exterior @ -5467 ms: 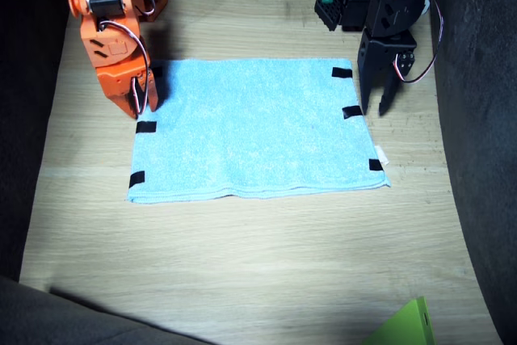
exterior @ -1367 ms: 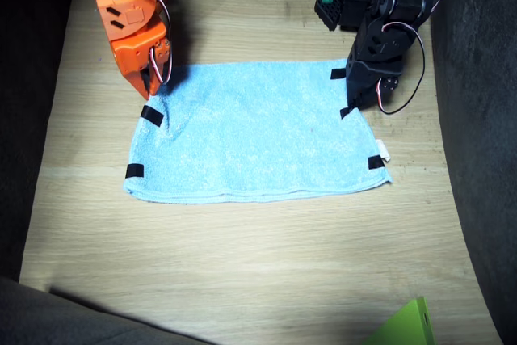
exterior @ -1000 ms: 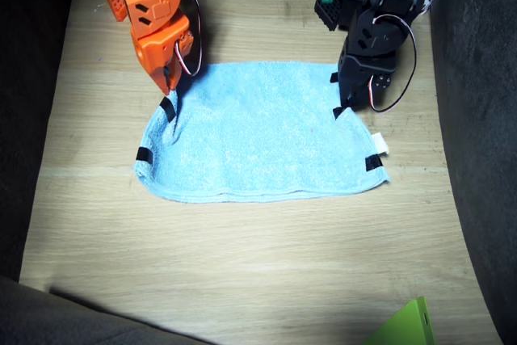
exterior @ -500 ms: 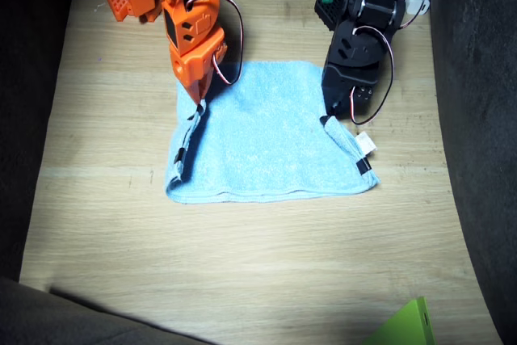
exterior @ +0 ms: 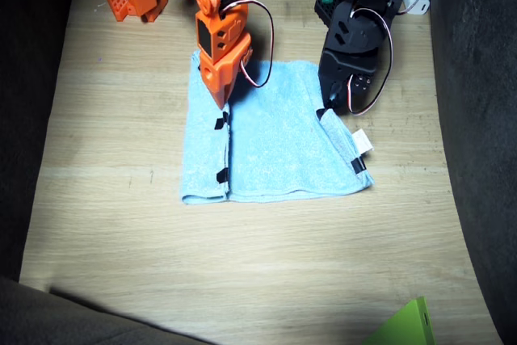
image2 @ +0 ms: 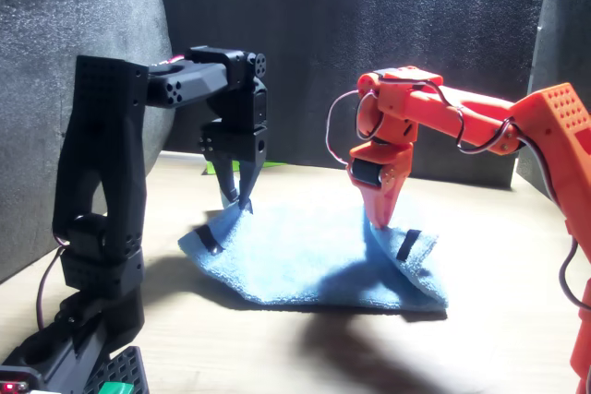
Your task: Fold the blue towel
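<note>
Blue towel (exterior: 275, 139) flat on table (exterior: 242, 264), one short edge lapped over toward middle. Soft, light, limp; sags, grips well at taped edges. Right arm fingers (exterior: 221, 104) pinched on folded edge; left arm fingers (exterior: 323, 112) pinched on opposite edge, corner lifted.

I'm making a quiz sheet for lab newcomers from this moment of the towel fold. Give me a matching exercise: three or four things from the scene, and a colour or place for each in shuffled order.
Things:
1. right arm
2. left arm
3. blue towel
4. white tag

Descriptions:
A. black
B. lies on the wooden table, one side folded inward
C. orange
D. at the towel's edge near the left arm

Pairs: 1-C, 2-A, 3-B, 4-D
</note>
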Tool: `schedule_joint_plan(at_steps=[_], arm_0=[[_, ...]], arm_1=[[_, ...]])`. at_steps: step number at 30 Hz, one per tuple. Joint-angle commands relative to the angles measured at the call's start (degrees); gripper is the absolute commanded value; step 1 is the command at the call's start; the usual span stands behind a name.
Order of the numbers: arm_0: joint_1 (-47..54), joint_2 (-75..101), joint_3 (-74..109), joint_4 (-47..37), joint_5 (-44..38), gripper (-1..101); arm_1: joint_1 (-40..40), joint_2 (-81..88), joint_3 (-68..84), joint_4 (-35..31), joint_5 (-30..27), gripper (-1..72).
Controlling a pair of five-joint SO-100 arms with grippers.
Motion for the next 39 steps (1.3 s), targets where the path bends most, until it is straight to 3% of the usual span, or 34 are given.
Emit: schedule_joint_plan(at_steps=[1,14,15,18,20,24,29,35,39], arm_0=[[-0.3,3.4,-2.3,1.1,0.4,0],[0.7,5.1,-0.2,1.5,0.1,0],[0.8,5.3,-0.1,1.5,0.2,0],[0.7,5.3,0.0,1.6,0.2,0],[0.5,5.3,0.0,1.6,0.2,0],[0.1,5.1,-0.2,1.6,0.2,0],[-1.1,3.3,-3.1,3.6,0.5,0],[-5.1,-6.9,-20.7,11.5,0.6,0],[-8.3,-10.7,-28.7,12.1,0.7,0]], arm_1=[[3.2,1.7,-3.2,1.2,1.1,0.0],[7.6,-3.3,-9.6,1.5,0.9,0.2],[7.6,-3.5,-10.2,1.5,1.2,3.0],[7.7,-2.7,-10.5,1.5,1.7,27.2],[7.3,-1.5,-10.5,1.5,2.4,33.4],[5.7,0.9,-10.7,1.5,1.8,35.2],[2.0,4.8,-6.9,1.7,0.5,32.3],[-10.7,16.6,5.6,1.6,-2.4,29.3],[-19.9,23.9,9.5,1.5,-4.8,30.0]])
